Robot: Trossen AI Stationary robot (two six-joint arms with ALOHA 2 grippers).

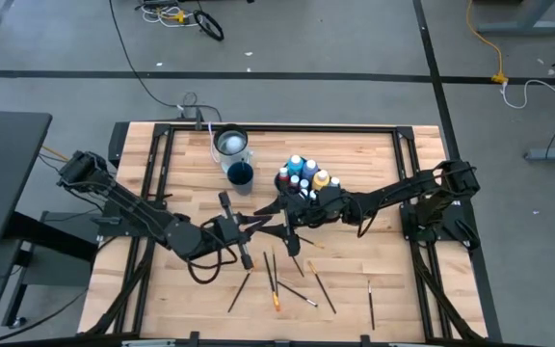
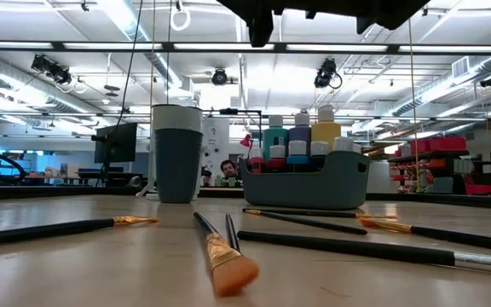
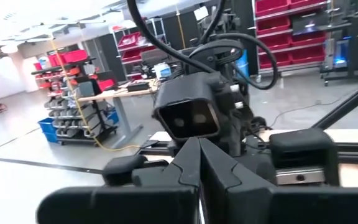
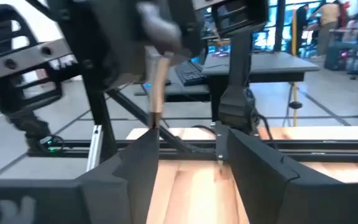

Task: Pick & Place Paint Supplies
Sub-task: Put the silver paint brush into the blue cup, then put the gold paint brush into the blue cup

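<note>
Some seven brushes (image 1: 276,280) lie loose near the table's front; about seven paint bottles (image 1: 306,173) stand in the tray (image 2: 305,189) (beside the cup (image 1: 241,174)). The left gripper (image 1: 258,224) is closed on a brush (image 4: 156,93); the right gripper (image 1: 290,221) stands wide, facing it.

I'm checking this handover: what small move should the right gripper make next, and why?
Probably close the right gripper on the thin wood-handled brush. Its jaws stand open around the brush's lower end, while the shut left gripper seems to hold it above the wooden table, so the left cannot safely release yet.
</note>
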